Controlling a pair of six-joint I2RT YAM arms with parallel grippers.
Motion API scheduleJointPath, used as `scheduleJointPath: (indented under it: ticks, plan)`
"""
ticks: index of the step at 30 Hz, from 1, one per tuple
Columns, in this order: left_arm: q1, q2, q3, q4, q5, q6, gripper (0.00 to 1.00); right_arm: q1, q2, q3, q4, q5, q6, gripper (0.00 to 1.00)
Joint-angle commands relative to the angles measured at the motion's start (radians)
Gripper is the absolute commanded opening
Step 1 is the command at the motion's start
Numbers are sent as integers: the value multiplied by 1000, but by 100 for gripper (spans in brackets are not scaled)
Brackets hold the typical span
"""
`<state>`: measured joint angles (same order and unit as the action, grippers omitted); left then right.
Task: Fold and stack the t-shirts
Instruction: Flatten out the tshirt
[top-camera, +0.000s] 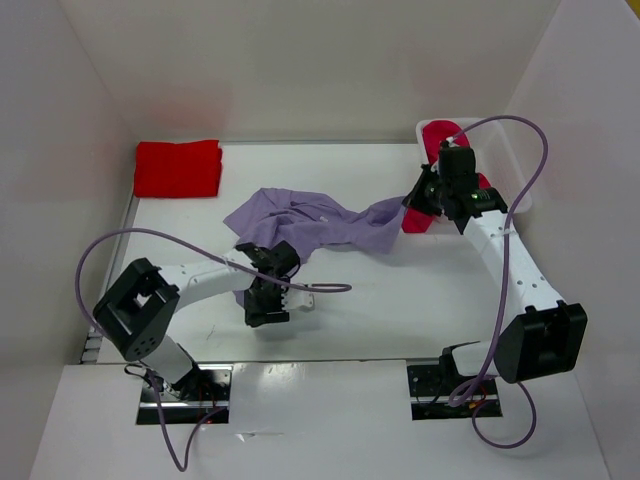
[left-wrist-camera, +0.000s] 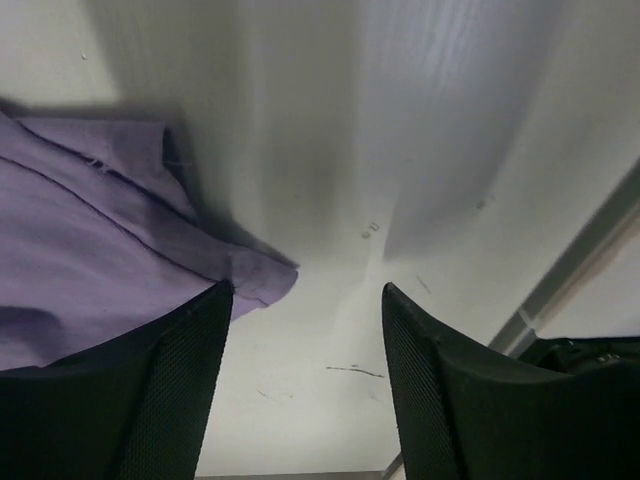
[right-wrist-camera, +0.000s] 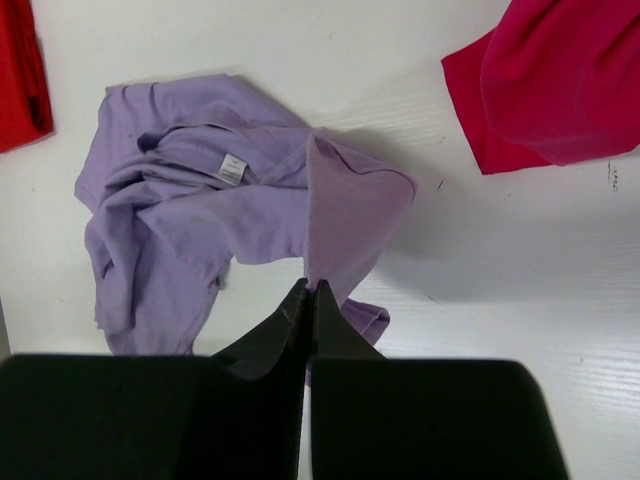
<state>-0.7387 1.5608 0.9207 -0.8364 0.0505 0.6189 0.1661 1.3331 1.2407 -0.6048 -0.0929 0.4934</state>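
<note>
Robotics lab cell, plain white walls (top-camera: 300, 60), white table (top-camera: 400, 290), 2 bolted robot arms (top-camera: 200, 278) (top-camera: 510, 265)

Left arm (top-camera: 200, 278): goes from its base to an elbow at the far left, then the forearm runs to the right, held low.
Left end effector (left-wrist-camera: 305, 290): points downward; the two fingers (left-wrist-camera: 170, 390) stand well apart and nothing is between them.
Right arm (top-camera: 512, 268): stretched from its base toward the far side, leaning a little to the left.
Right end effector (right-wrist-camera: 307, 288): the fingers are pressed together, and a fold of the purple shirt (right-wrist-camera: 190, 215) is pinched at their tips.
</note>
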Motion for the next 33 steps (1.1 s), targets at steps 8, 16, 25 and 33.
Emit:
scheduleJointPath:
  ticks: [8, 16, 25, 33]
  plan:
    - [-5, 50, -60, 152, -142, -67, 62, 7, -31, -1, 45, 24, -10, 0]
    - [42, 38, -72, 198, -198, -76, 50, 7, -31, -1, 45, 24, -10, 0]
    - [53, 65, -39, 183, -37, -85, 20, 7, -31, 17, 36, 33, -19, 0]
    - [169, -51, 73, 96, 64, -67, 0, 7, -22, 26, 36, 33, -19, 0]
